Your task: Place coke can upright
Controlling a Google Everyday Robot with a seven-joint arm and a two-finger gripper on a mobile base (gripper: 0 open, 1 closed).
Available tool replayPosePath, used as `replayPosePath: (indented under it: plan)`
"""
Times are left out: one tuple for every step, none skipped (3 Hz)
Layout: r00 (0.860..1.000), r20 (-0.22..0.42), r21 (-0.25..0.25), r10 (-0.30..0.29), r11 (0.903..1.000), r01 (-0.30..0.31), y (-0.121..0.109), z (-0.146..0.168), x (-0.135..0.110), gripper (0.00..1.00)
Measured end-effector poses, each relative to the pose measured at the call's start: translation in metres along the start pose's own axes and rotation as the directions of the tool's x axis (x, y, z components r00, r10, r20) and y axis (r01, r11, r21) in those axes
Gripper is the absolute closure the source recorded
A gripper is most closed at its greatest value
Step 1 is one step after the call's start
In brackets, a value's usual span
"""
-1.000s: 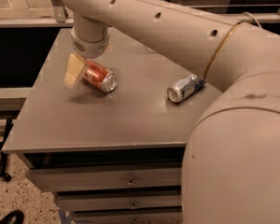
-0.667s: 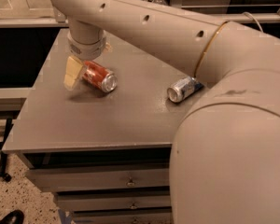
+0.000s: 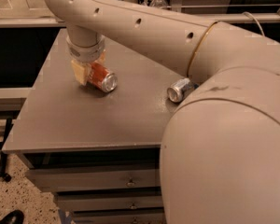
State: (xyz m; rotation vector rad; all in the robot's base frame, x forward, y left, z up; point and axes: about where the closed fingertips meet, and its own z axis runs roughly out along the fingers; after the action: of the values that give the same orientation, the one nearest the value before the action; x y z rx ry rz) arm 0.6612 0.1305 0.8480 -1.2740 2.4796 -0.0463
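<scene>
Treat uprighting as pending: note coke can (image 3: pixel 104 78) lying sideways near worktop (image 3: pixel 84 120) far-left corner, gripper (image 3: pixel 90 67) over it, closing.

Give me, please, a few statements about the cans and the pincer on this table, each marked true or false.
1. The coke can lies on its side on the table. True.
2. The pincer hangs over the silver can. False: it is down at the coke can, well away from the silver one.
3. The silver can stands upright. False: it too lies on its side, one end facing the camera.
4. The two cans are apart, with bare table top between them. True.
</scene>
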Motion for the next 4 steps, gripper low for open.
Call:
replayPosePath:
  plan:
    - [0.997, 0.083, 0.013, 0.006, 0.9999, -0.007, -0.007, -0.027, -0.009, 0.75]
    - [0.971, 0.238, 0.002, -0.008, 1.0000, 0.008, -0.016, -0.066, -0.023, 0.98]
    - [0.911, 0.412, -0.038, -0.016, 0.9987, 0.035, -0.017, -0.104, -0.039, 1.00]
    - [0.810, 0.586, -0.117, 0.011, 0.9905, 0.071, -0.005, -0.126, -0.052, 1.00]
